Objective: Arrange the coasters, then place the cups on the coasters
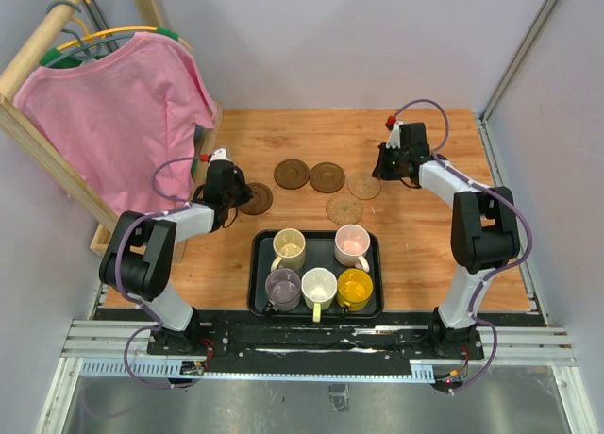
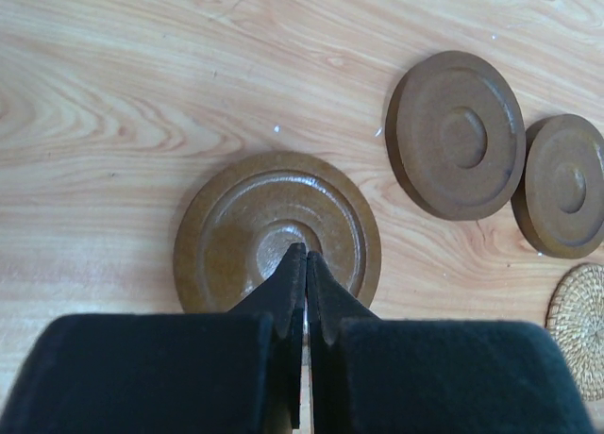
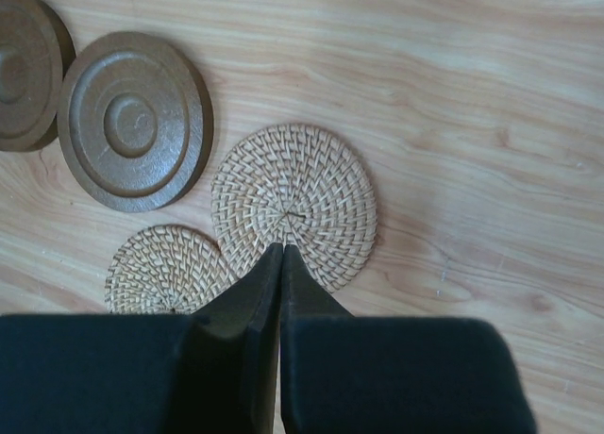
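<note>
Three dark brown coasters (image 1: 255, 198) (image 1: 292, 174) (image 1: 327, 177) and two tan woven coasters (image 1: 364, 185) (image 1: 344, 208) lie on the wooden table. My left gripper (image 2: 305, 255) is shut and empty, its tips over the centre of the leftmost brown coaster (image 2: 241, 217). The right gripper (image 3: 281, 248) is also shut and empty, with its tips over the near part of a woven coaster (image 3: 302, 189). Whether either touches its coaster I cannot tell. The cups stand in a black tray (image 1: 257, 274): cream (image 1: 289, 248), pink (image 1: 351, 244), grey-lilac (image 1: 282, 288), white (image 1: 319, 288) and amber (image 1: 355, 288).
A pink shirt (image 1: 113, 104) hangs on a wooden rack at the far left, close to my left arm. Grey walls close in the table at the back and the right. The tray sits at the near edge between the two arm bases.
</note>
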{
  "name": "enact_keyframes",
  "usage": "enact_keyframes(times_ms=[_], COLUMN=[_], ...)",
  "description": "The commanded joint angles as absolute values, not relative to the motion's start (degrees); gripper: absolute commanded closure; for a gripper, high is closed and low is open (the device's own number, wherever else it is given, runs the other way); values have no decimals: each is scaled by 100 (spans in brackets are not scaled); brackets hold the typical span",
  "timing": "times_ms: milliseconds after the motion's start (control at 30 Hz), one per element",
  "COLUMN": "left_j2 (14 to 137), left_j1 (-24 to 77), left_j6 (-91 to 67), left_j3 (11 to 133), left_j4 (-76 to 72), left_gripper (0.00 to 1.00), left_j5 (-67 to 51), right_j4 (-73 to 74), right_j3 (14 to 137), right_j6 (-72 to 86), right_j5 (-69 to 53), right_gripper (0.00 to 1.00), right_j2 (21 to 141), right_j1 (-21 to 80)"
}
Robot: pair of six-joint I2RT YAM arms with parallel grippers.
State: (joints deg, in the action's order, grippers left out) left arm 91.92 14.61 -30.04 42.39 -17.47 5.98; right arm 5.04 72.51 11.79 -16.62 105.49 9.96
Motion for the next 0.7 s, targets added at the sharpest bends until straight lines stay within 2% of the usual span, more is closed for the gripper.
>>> enact_keyframes(times_ms=[0,400,667], left_j2=[9429,9369,9345], left_j1=[1411,1404,1398], left_j6=[-2901,-2918,-2979], left_j3=[4524,4403,4318], left_j4=[-1665,-1688,-1688], left_gripper=[99,99,100], left_j5=[497,430,405], right_j4=[700,754,1476], right_j3=[7381,7598,9082], right_j6=[1136,977,462], right_j5=[-1957,-2391,-2509], right_gripper=[99,99,99], right_j2=[10661,11072,11916], right_j1=[944,1114,1724])
